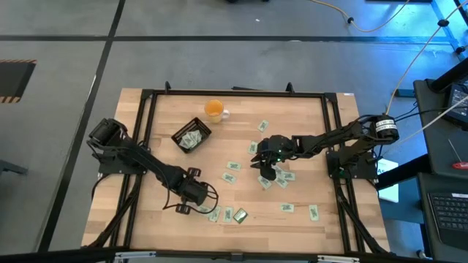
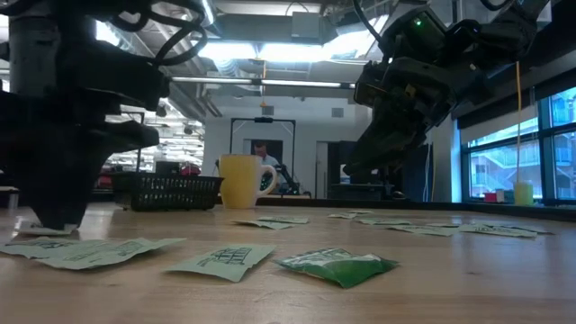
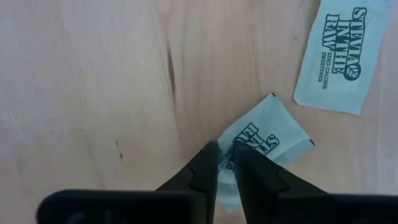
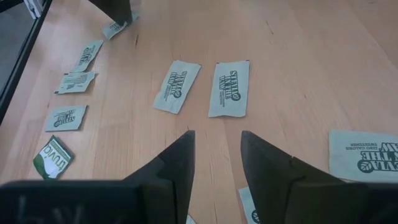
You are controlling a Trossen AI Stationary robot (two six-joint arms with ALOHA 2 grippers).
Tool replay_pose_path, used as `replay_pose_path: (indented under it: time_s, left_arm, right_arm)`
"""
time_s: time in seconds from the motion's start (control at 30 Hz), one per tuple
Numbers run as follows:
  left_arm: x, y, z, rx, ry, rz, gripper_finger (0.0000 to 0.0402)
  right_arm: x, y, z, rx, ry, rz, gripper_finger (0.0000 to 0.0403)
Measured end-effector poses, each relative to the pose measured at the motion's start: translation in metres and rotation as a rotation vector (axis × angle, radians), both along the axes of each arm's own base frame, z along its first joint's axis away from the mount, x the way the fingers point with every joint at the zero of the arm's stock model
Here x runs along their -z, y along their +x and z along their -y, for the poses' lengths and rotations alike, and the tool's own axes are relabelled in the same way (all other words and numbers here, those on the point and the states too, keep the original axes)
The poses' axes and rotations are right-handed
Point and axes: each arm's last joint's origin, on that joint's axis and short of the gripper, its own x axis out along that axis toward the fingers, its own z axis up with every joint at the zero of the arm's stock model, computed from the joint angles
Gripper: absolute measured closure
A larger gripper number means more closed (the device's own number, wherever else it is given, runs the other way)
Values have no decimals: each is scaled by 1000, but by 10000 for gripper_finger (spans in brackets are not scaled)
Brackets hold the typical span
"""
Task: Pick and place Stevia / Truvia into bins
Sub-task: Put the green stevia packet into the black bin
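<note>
The left gripper [image 3: 225,163] is low on the tabletop [image 1: 241,135], well in front of the black tray [image 1: 191,136], fingers pinching one Stevia sachet [image 3: 264,134] across its middle, presumably to lift it. The right gripper [image 4: 216,163] hovers, fingers spread, over scattered sachets [image 1: 232,166]. The tray already holds several.

My left claw [image 1: 184,208] sits low in the lower middle of the overhead frame, fingers nearly closed, arm reaching in from the left. My right claw [image 1: 266,174] hangs at centre, fingers apart, arm stretched in from the right.
</note>
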Motion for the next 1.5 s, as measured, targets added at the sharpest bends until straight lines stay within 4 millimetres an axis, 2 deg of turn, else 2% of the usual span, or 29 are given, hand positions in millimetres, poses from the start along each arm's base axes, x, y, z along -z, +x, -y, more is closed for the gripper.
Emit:
replay_pose_path:
  time_s: [0.2, 0.3, 0.43, 0.5, 0.6, 0.73, 0.9, 1.03, 1.27, 1.5]
  left_arm:
    - [0, 0, 0, -1, -6, -3, 393]
    - [-2, -2, -1, -2, -11, 2, 398]
    - [-19, -6, -10, -26, -3, -1, 399]
    - [-38, -3, -16, -65, -10, 81, 399]
    - [-62, -9, -34, -187, 88, 167, 399]
    - [-91, -18, -64, -464, 253, 344, 398]
    - [-109, -25, -98, -686, 294, 424, 398]
    - [-109, -24, -123, -788, 308, 402, 398]
    - [-102, -22, -157, -864, 292, 310, 398]
    - [-85, -17, -178, -934, 312, 225, 398]
  right_arm:
    - [0, 0, 0, 0, 0, 0, 270]
    - [0, 0, 0, 0, 0, 0, 270]
    - [0, 0, 0, 0, 0, 0, 270]
    - [0, 0, 0, 1, 1, 1, 270]
    - [0, 0, 0, 1, 2, 0, 270]
    - [0, 0, 0, 2, 2, 0, 270]
    - [0, 0, 0, 2, 2, 1, 270]
    - [0, 0, 0, 1, 2, 0, 270]
    - [0, 0, 0, 1, 1, 0, 270]
    - [0, 0, 0, 0, 1, 0, 270]
